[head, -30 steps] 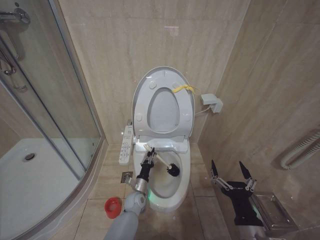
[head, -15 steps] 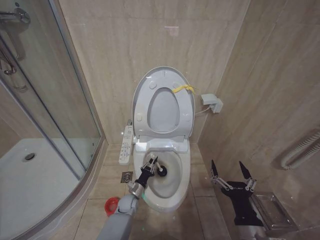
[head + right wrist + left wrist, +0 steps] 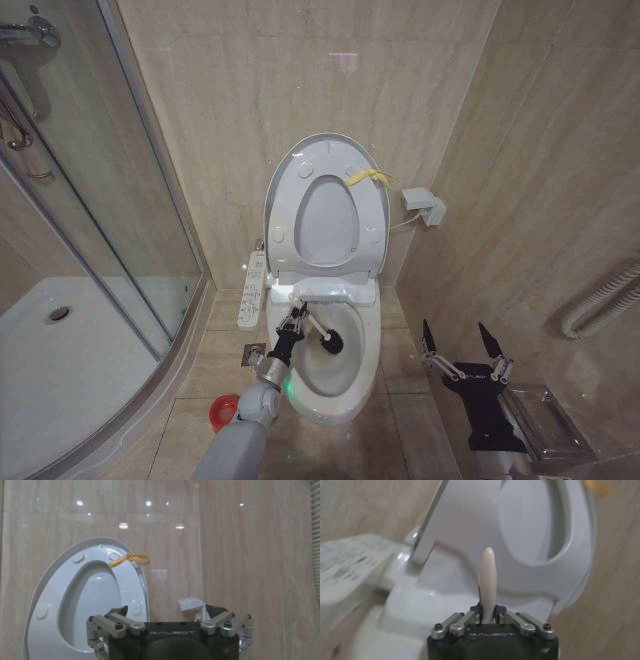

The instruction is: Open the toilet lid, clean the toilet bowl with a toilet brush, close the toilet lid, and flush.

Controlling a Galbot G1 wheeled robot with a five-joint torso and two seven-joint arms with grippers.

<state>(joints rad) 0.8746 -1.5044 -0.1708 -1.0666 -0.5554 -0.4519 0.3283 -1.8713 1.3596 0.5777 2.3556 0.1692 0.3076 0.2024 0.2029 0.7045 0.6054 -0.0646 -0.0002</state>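
Lower centre of the head view: the left claw [image 3: 293, 322] grips the toilet brush [image 3: 317, 334], angling its bristles into the toilet bowl [image 3: 340, 385] to scrub. The toilet lid [image 3: 372, 205] stands raised. The right claw [image 3: 462, 343] waits open, lower right.

Left gripper [image 3: 488, 619] low in foreground, black body with silver knuckles, fingers clamped on toilet brush [image 3: 487, 581]. Cream-white handle sticks straight out from between fingers, tapering to rounded tip; bristle head hidden. Beyond handle tip: raised seat ring [image 3: 547, 532] with oval hole, standing upright against tan tiled wall [image 3: 365, 506], toilet lid [image 3: 582, 555] just behind it, rim showing round seat's edge. Yellow strip [image 3: 596, 486] at lid's far edge, blurred. Toilet bowl [image 3: 415, 603] glossy white rim under handle. Blurred white control panel [image 3: 347, 564] just beside bowl.
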